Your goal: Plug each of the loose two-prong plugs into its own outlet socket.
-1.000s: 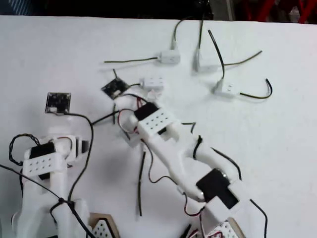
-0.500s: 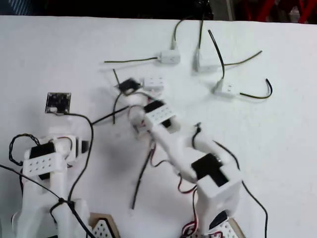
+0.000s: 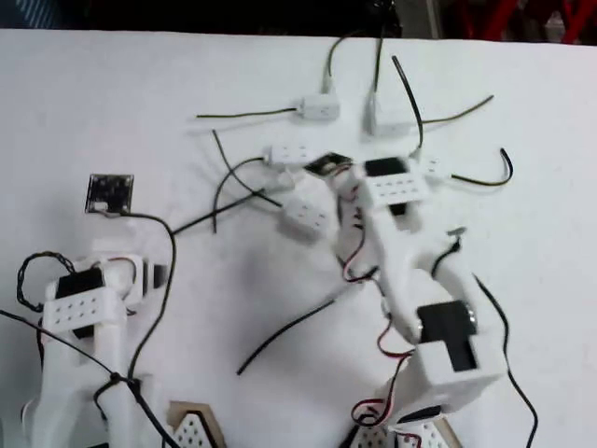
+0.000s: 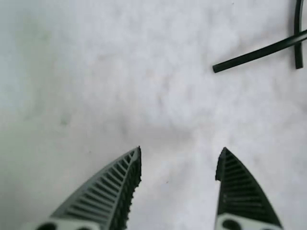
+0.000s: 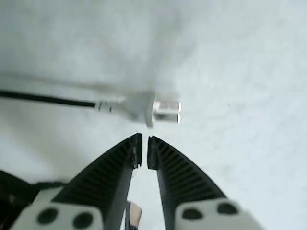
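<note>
The right pincer (image 5: pixel 143 143) is pinched almost shut on nothing, tips just short of the plug (image 5: pixel 148 110) lying on the table (image 5: pixel 240 48). It probably should open, straddle the plug's body behind the prongs, then close squarely. The left pincer (image 4: pixel 178 158) stands wide.

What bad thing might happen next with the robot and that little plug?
The right gripper looks shut and empty, with the plug lying just past its tips. If it goes forward like that, it will probably shove the plug away, not grab it. Also, a loose black cable lies beside that arm, so a swing might snag it and tug things around.
</note>
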